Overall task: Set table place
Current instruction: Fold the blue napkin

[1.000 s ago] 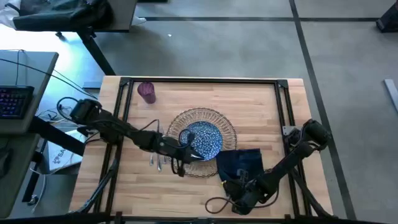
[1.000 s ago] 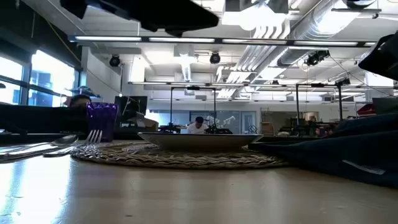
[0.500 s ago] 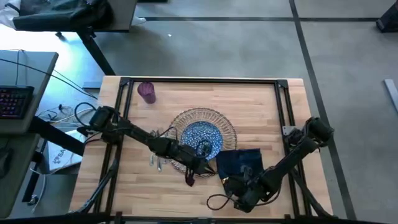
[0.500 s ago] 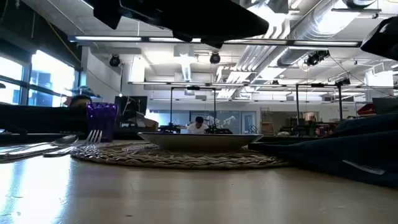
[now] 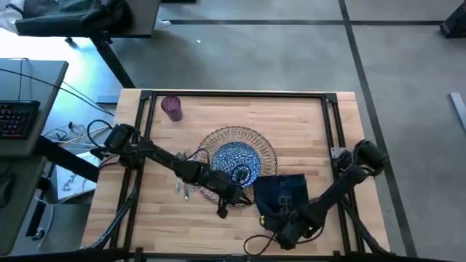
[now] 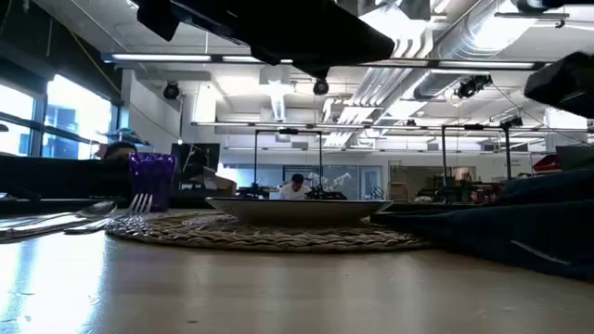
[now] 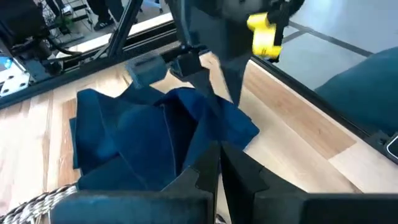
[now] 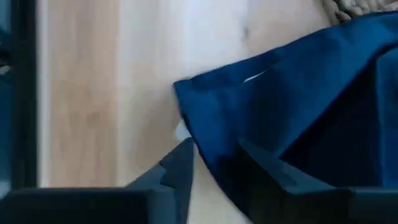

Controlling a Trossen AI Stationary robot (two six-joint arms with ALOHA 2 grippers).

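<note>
Now the napkin (image 5: pixel 282 193) step is in hand: it lies rumpled right of centre beside the plate (image 5: pixel 237 161), the right claw (image 8: pixel 214 165) parted over its corner, the left claw (image 7: pixel 219 163) nearly together nearby; next comes pinching and smoothing.

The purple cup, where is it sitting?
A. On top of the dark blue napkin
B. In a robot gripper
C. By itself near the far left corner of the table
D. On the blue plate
C: in the high view the purple cup stands alone on bare wood near the far left corner, well apart from the plate, the napkin and both arms.
</note>
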